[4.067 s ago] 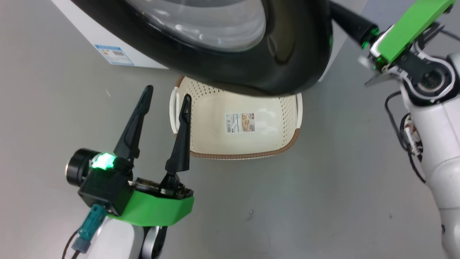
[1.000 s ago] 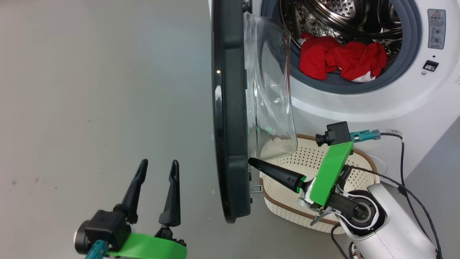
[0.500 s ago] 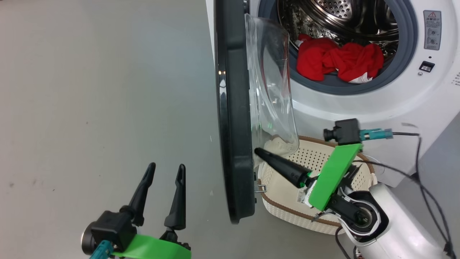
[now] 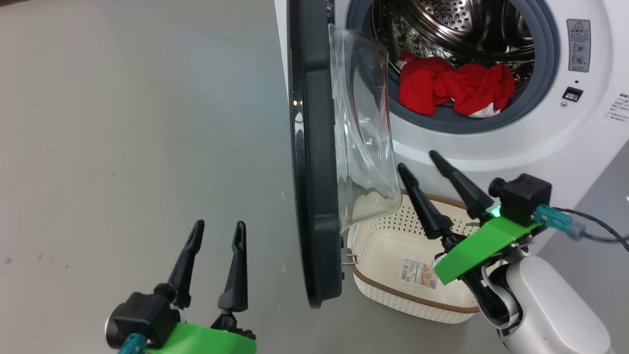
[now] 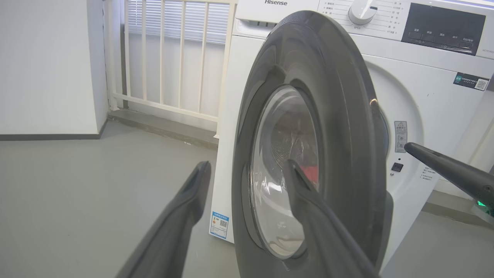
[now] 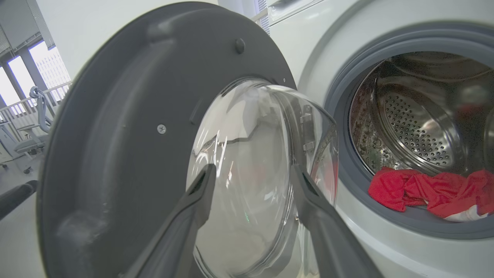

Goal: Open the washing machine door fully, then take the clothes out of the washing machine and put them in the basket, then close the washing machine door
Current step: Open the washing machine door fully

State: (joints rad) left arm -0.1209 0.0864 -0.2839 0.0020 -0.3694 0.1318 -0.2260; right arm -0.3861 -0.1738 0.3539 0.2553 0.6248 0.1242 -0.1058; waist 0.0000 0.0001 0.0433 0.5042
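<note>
My right claw (image 4: pixel 416 161), fingers apart and empty over the basket (image 4: pixel 393 299), is the nearer one; the clothes (image 4: pixel 452 88) lie ahead and above it at the drum (image 4: pixel 457 29) lip, bunched crosswise; my left claw (image 4: pixel 219 224), also apart, sits beyond the washing machine door (image 4: pixel 314 196).

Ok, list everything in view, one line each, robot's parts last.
washing machine: 1, white, upper right of head view
washing machine door: 1, glossy black with clear glass bowl, open, edge-on at centre
drum: 1, perforated steel, inside the opening
rubber ring: 1, grey, around the opening
clothes: 1 garment, red with white trim, at the drum's front lip
basket: 1, cream with brown rim, on the floor below the opening
label: 1, white, on the basket's bottom
sticker: 1, blue, low on the washer's side
dial: 1, white, on the control panel
railing: 1, white, beside the washer
floor: 1, grey
left gripper: 1, black fingers, open, lower left
right gripper: 1, black fingers, open, above the basket
</note>
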